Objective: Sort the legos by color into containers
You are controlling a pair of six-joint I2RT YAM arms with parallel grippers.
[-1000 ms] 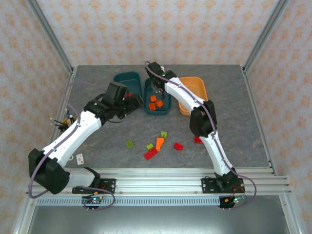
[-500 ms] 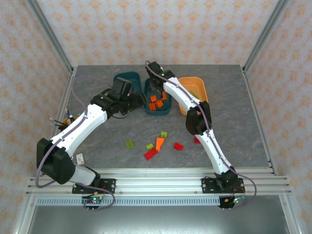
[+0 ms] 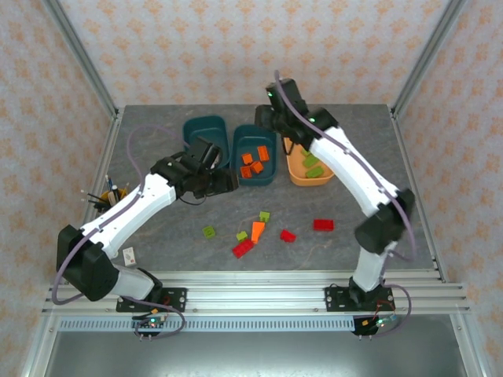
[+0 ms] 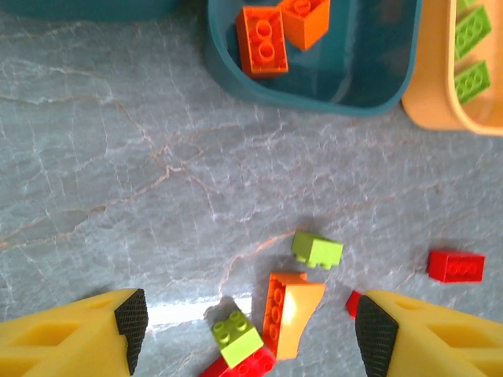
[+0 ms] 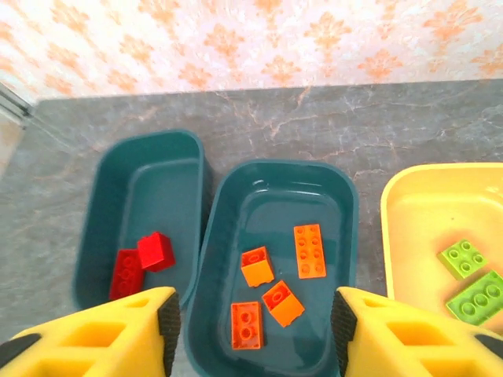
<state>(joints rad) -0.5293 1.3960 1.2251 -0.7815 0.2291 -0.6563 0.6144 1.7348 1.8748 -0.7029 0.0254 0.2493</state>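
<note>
1. Spanning the whole scene, a grey marbled table (image 3: 409,204) carries everything.
2. Two white arms reach in from the near edge, the left arm (image 3: 126,212) and the right arm (image 3: 354,169).
3. Three tubs sit side by side at the far middle: a left teal tub (image 5: 141,196), a middle teal tub (image 5: 283,169), and an orange tub (image 5: 416,204) on the right.
4. The left gripper (image 4: 251,318) hangs above the table just near of the middle teal tub, fingers apart, empty.
5. The right gripper (image 5: 257,322) hovers high over the tubs, fingers apart, empty.
6. Two red legos (image 5: 141,259) lie in the left teal tub, four orange legos (image 5: 310,251) in the middle one and three green legos (image 5: 464,259) in the orange tub. Several loose legos (image 3: 258,230) lie scattered on the table nearer the arms.
</note>
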